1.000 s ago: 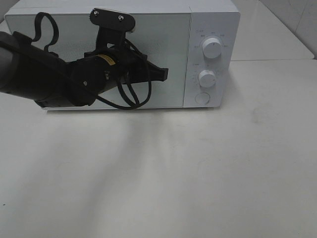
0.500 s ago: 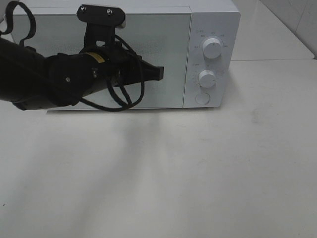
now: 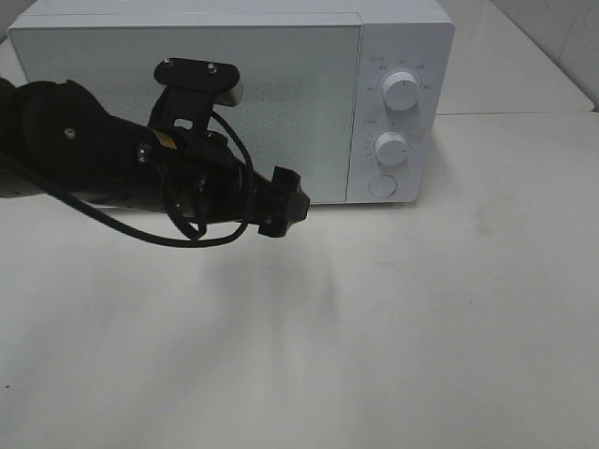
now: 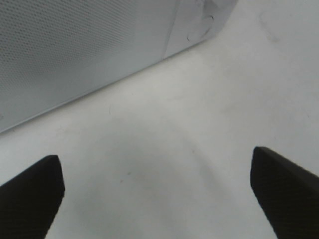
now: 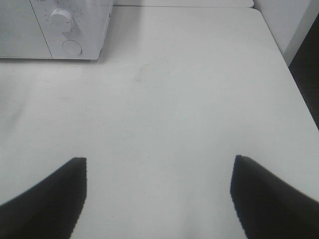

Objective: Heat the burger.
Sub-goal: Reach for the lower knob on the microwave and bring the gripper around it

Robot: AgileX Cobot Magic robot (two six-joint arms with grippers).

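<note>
Take the left gripper [image 4: 158,194] as released, fingers [image 4: 31,196] spread wide with nothing between them but bare table [image 4: 164,129]; read the right gripper [image 5: 158,194] likewise as slack and empty, hanging over open tabletop with the microwave [image 3: 402,28] well ahead of it and off to one side; leave it parked there, out of the way. Look just beyond the left fingertips for the shut door [image 3: 299,84], close in front of the gripper, low on its face; search for the burger and find it in no view; judge it, at best, shut away behind that door, past the left gripper, though cannot confirm through the speckled panel. Treat the step in hand, then, as probably setting the heat going; look farther along from the left fingertips, past the door's edge, to the control strip: round button [image 3: 382,185] nearest, lower knob [image 3: 391,148] above it, upper knob [image 3: 401,94] farthest. To do it well, narrow the fingers before closing in, so as to straddle one knob only; come at the knob square-on, not slanting; pinch its rim evenly and twist about its own axis, without shoving the probably light casing backward; avoid brushing the button while reaching over it.
</note>
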